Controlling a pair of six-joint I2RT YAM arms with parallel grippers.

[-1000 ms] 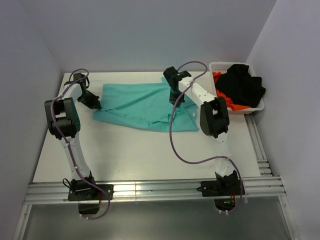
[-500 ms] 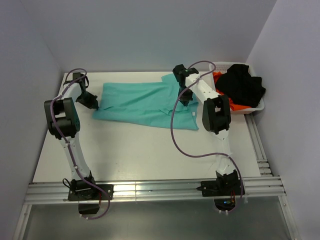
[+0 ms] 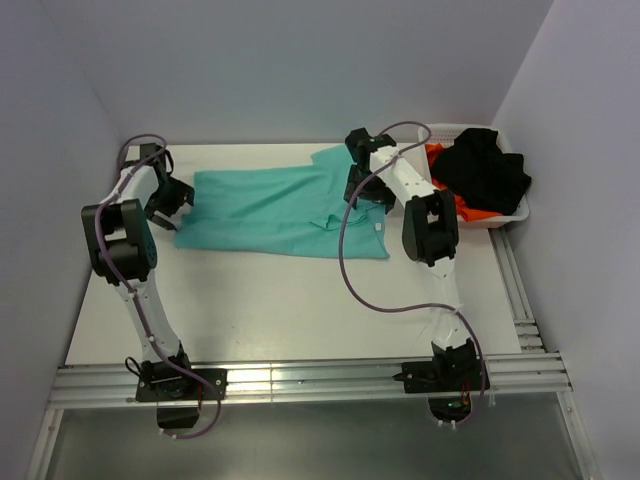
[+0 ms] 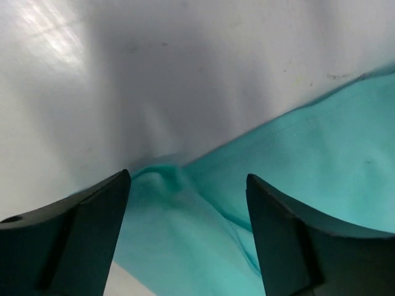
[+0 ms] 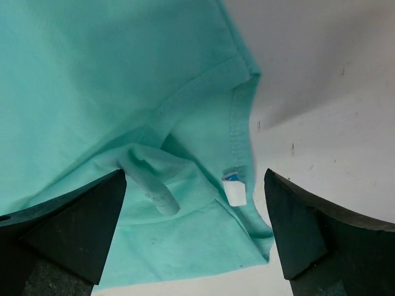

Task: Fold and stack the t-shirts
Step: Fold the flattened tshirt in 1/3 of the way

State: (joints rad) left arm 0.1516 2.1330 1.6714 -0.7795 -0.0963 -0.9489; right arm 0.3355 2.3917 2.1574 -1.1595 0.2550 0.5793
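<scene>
Across the far half of the white counter lies a teal cotton t-shirt, folded over from its near side and laid lengthwise from left to right, with a few soft creases near its right end. At the shirt's left edge sits the left gripper; from the left wrist view its jaws stand wide apart, nothing between them, with a rumpled corner of the teal fabric just under the gap and bare counter beyond. Over the shirt's right end hangs the right gripper, its jaws likewise spread wide and holding nothing; below them the ribbed neckline curves round, a small white label shows at its inner edge, and a little raised fold of cloth sits beside it. On the far right of the counter stands a white plastic basket, apart from the shirt, holding a crumpled black garment on top of an orange one.
</scene>
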